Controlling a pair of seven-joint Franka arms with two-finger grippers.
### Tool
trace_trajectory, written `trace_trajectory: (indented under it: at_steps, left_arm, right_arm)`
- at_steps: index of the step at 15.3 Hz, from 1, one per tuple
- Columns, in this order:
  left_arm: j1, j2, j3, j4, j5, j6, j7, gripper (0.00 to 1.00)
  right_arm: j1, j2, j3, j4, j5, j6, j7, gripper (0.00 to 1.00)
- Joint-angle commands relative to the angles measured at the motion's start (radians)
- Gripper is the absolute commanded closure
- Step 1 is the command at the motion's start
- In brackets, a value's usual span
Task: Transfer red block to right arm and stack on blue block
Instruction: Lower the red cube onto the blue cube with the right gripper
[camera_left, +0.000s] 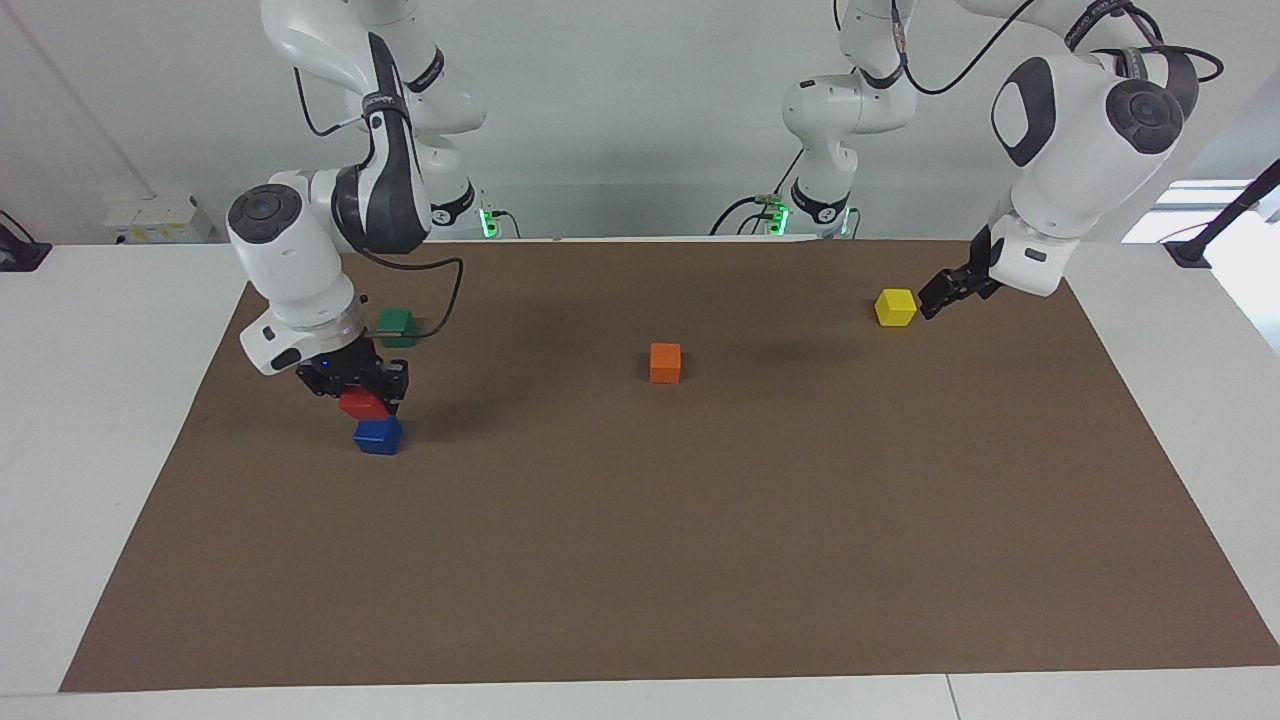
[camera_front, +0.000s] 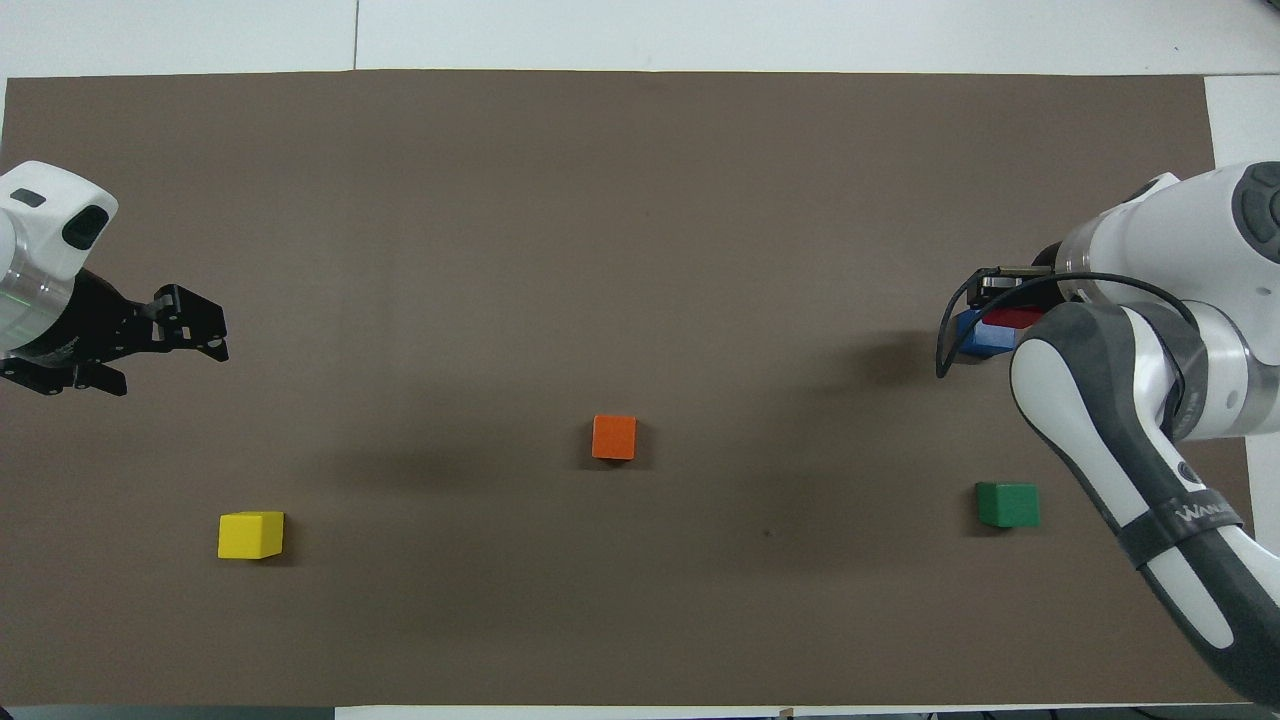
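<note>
My right gripper (camera_left: 362, 396) is shut on the red block (camera_left: 362, 405), holding it directly over the blue block (camera_left: 378, 437) at the right arm's end of the mat. I cannot tell whether their faces touch. In the overhead view the right arm covers most of the red block (camera_front: 1012, 318), and part of the blue block (camera_front: 975, 338) shows beneath it. My left gripper (camera_left: 938, 298) (camera_front: 203, 326) hangs open and empty over the mat at the left arm's end.
An orange block (camera_left: 665, 362) lies mid-mat. A yellow block (camera_left: 895, 307) sits toward the left arm's end. A green block (camera_left: 397, 326) lies nearer to the robots than the blue block. All rest on a brown mat (camera_left: 640, 560).
</note>
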Motion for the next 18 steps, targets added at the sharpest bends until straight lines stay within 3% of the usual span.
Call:
trace_trajectory:
  at_steps: [1, 7, 11, 18]
  left_arm:
    - [0.034, -0.028, -0.011, -0.02, 0.01, -0.005, 0.022, 0.0]
    - [0.037, -0.098, -0.015, -0.034, 0.01, -0.025, 0.066, 0.0]
    - [0.025, -0.074, -0.015, 0.001, 0.019, 0.036, 0.098, 0.0]
    - [0.003, -0.039, -0.018, 0.062, 0.012, 0.025, 0.105, 0.0]
  right_arm:
    - [-0.028, 0.001, 0.007, -0.074, -0.028, 0.103, 0.021, 1.0]
    - [-0.057, 0.022, 0.007, -0.085, -0.04, 0.141, 0.016, 1.0]
    - [-0.06, 0.053, 0.007, -0.088, -0.04, 0.173, 0.016, 1.0]
    - [-0.049, 0.053, 0.009, -0.101, -0.04, 0.175, 0.012, 1.0]
